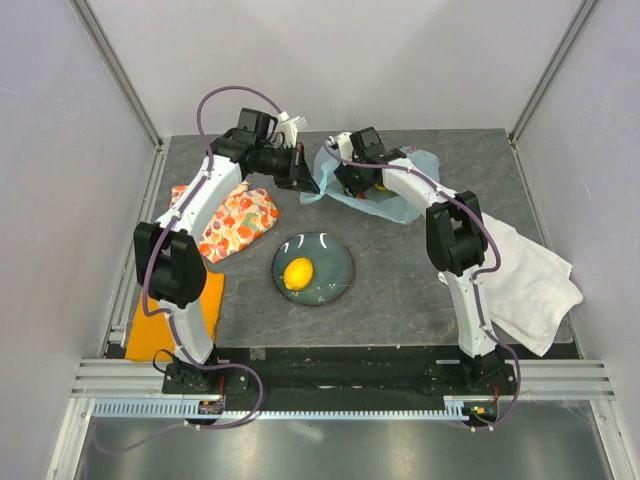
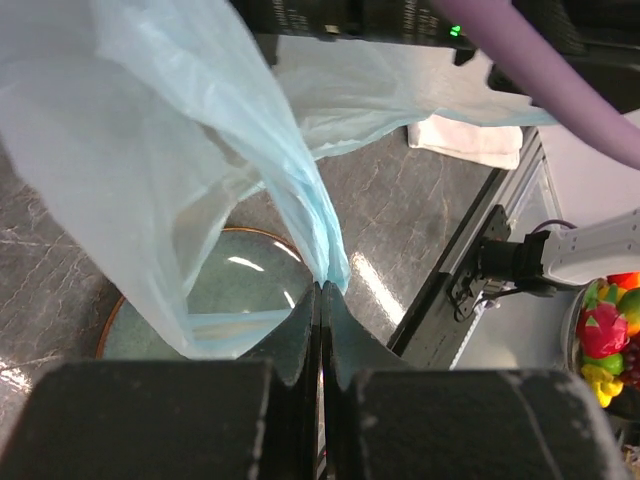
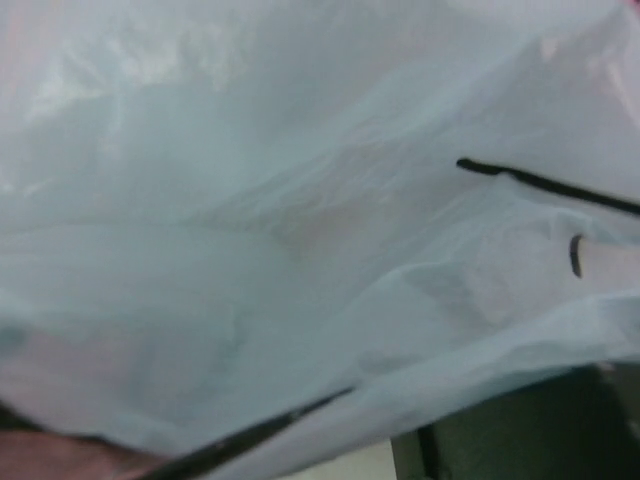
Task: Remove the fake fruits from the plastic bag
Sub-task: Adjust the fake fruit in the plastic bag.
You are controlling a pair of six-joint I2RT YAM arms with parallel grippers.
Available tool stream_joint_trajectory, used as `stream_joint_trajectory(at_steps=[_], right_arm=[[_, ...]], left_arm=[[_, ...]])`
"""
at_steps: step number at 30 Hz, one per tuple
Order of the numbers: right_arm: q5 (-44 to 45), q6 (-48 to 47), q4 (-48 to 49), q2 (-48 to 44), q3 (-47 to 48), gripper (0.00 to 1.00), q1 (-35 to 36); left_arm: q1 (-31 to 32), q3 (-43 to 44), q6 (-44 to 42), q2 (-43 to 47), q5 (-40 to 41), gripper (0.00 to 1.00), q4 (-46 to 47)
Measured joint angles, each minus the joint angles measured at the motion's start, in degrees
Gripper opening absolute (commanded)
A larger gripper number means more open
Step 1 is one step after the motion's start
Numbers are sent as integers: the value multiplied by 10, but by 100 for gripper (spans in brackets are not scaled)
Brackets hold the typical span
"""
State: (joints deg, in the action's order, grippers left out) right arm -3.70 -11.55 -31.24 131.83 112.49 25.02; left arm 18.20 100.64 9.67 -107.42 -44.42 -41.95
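- Top view: the bag (image 1: 383,208) lies at the counter's (image 1: 400,290) far side, and one lemon (image 1: 298,272) sits on the plate (image 1: 335,262).
- Left wrist: the left tool (image 2: 322,292) is pinched tight on a bag fold.
- Right wrist: bag film fills the view, so the right tool's (image 1: 356,188) grip cannot be told.

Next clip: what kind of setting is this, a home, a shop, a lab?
Most likely a lab robot cell: plain panel walls in aluminium framing enclose a dark stone-look table, and the left arm and right arm are bolted to a metal rail at its near edge.
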Motion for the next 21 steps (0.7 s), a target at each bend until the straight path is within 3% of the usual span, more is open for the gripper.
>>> stream_joint_trajectory(at_steps=[5,9,12,16,17,19,21], right_arm=[[-15,5,8,28,31,73,5],[-13,5,5,51,60,70,10],[1,3,-2,89,99,57,13],[28,-9,1,104,119,15,17],[31,-13,5,104,122,8,18],[38,-19,14,100,120,0,17],[42,-22,26,84,105,0,15]], left_arm=[[10,-7,-6,0,4,1,-1],[15,-9,-6,0,4,2,-4],[15,-9,-6,0,4,2,-4],[15,-9,-6,0,5,2,-4],[15,-9,-6,0,5,2,-4],[15,-10,-6,0,7,1,-4],[15,-10,-7,0,8,2,-5]])
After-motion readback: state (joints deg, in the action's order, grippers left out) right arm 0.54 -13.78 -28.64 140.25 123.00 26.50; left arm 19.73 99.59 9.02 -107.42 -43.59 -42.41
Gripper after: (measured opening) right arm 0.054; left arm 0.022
